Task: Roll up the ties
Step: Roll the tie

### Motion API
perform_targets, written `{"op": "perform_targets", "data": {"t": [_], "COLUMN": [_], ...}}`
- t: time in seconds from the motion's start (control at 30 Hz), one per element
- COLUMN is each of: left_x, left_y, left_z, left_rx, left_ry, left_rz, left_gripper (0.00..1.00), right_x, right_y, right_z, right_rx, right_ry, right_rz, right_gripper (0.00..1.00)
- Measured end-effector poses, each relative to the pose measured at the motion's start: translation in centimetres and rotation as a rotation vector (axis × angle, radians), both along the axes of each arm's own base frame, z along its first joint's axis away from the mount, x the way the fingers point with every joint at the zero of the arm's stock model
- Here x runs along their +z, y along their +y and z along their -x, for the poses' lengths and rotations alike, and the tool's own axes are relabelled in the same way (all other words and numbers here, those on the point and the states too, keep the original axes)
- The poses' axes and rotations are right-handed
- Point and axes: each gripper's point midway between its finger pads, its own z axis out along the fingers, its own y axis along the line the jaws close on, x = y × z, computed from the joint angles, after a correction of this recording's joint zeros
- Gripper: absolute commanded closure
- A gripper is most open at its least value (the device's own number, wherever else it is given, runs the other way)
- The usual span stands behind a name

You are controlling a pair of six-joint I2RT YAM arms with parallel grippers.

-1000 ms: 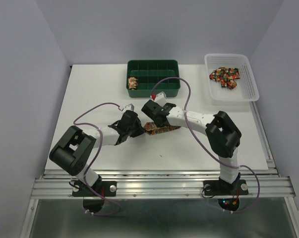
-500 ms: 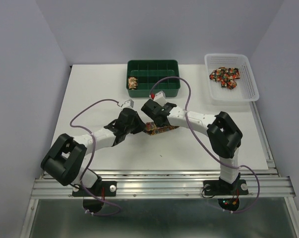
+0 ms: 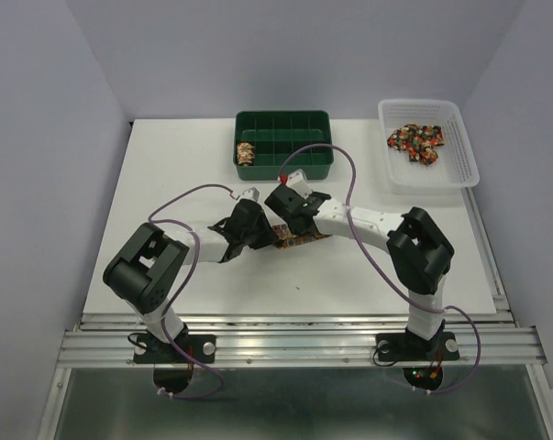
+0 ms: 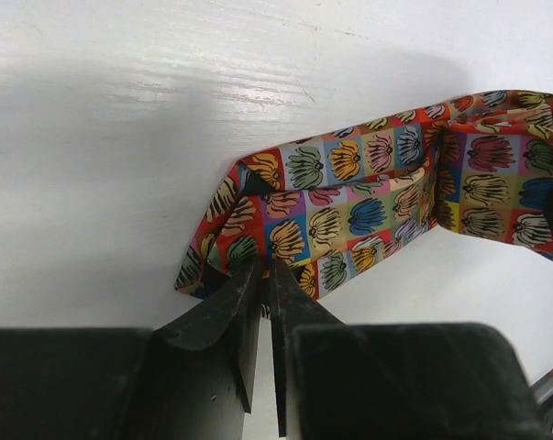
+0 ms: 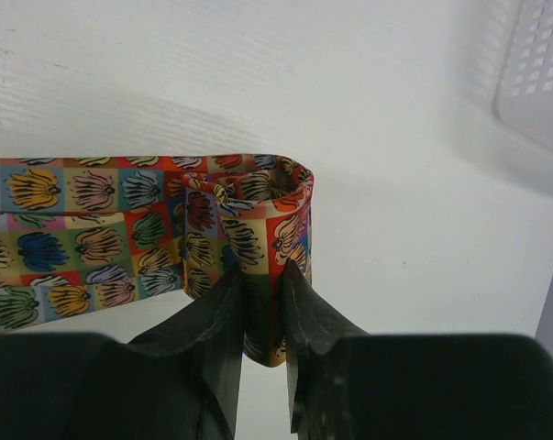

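Observation:
A patchwork tie [image 3: 294, 240] lies between the two grippers at the table's middle. In the left wrist view the tie [image 4: 349, 211] lies on the table as a folded strip, and my left gripper [image 4: 265, 270] is shut on its pointed end. In the right wrist view the tie's other end is wound into a small roll [image 5: 258, 215], and my right gripper [image 5: 260, 275] is shut on that roll. In the top view the left gripper [image 3: 258, 231] and right gripper [image 3: 290, 220] sit close together over the tie. A rolled tie [image 3: 246, 152] sits in the green tray. More ties [image 3: 415, 141] lie in the white basket.
The green compartment tray [image 3: 285, 161] stands at the back centre. The white plastic basket [image 3: 459, 156] stands at the back right. Purple cables loop over both arms. The white table [image 3: 166, 183] ends at a metal rail in front.
My left arm has swung its gripper to the right, closer to the right gripper, shortening the stretch of tie between them. The right gripper has barely moved.

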Motion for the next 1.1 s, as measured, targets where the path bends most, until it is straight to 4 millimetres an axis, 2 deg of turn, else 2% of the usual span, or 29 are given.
{"op": "perform_targets", "data": {"t": [0.4,0.67,0.93,1.1], "left_x": [-0.1,0.0,0.3,2.1], "left_y": [0.1,0.1,0.4,0.7], "left_z": [-0.2,-0.2,0.0,-0.1], "left_rx": [0.009,0.011,0.013,0.026], "left_ry": [-0.005,-0.007,-0.002,-0.033], "left_rz": [-0.006,-0.007,-0.012,-0.004], "left_gripper": [0.8,0.79,0.79,0.79], "right_x": [0.8,0.8,-0.6,-0.8], "right_y": [-3.1,-3.2,-3.4,-3.5], "right_z": [-1.5,-1.6,-1.7,-1.8], "right_rx": [-0.022,-0.008,-0.003,-0.006], "right_ry": [-0.015,-0.011,0.013,0.006], "right_rz": [0.072,0.099,0.141,0.167], "right_gripper": [0.9,0.91,0.93,0.93]}}
